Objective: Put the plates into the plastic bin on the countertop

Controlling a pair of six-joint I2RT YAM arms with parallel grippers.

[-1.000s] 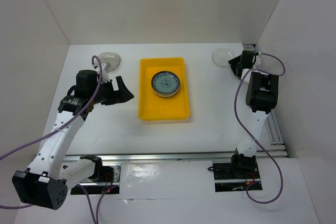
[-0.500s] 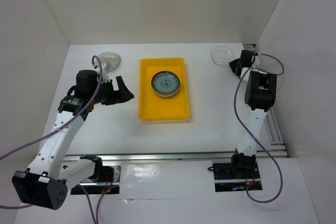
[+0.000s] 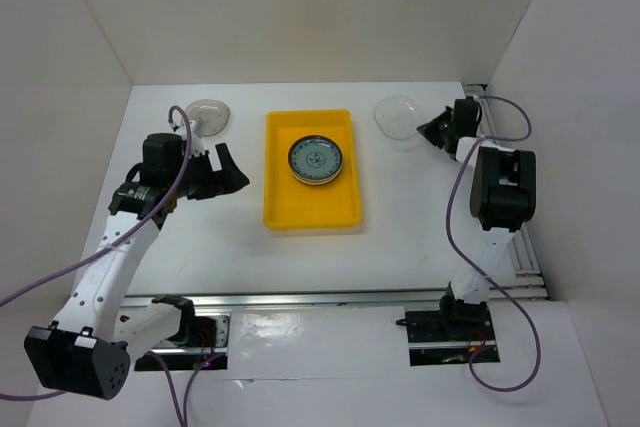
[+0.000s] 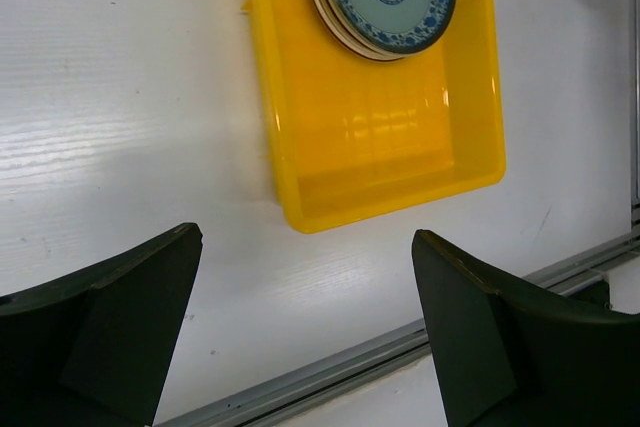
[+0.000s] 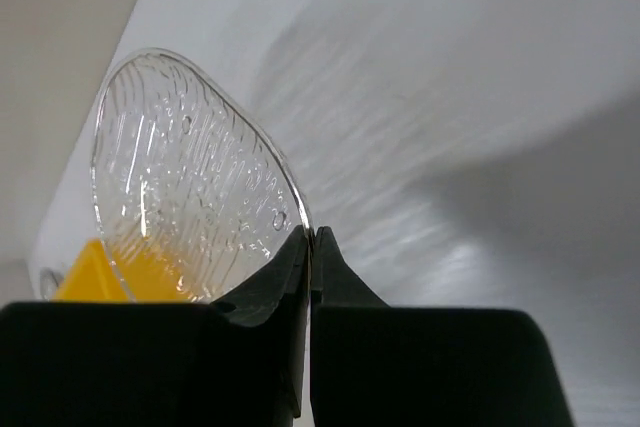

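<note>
1. As seen from above, the white countertop is closed in by white walls at 9, 12 and 3 o'clock, and both arm bases are bolted along its 6 o'clock edge.
2. The left arm is stretched from 7 o'clock toward the middle. The left gripper is held at 9 o'clock of the bin, its jaws spread wide with nothing between them. In its wrist view the left gripper is seen over the countertop, and the bin's near end is framed between the two dark fingers.
3. The right arm is raised toward 2 o'clock. The jaws of the right gripper are pressed together on the rim of a clear glass plate, as is shown close up at the right gripper.
4. The yellow bin is set near the middle, its long sides running from 12 to 6 o'clock.
5. A blue-patterned plate is lain in the bin's 12 o'clock half. A cream plate is glimpsed under it in the left wrist view.
6. The clear glass plate is held tilted at 1 o'clock of the bin, outside it. Whether it touches the countertop cannot be told.
7. A second glass plate is left flat at 10 o'clock of the bin, apart from it.
</note>
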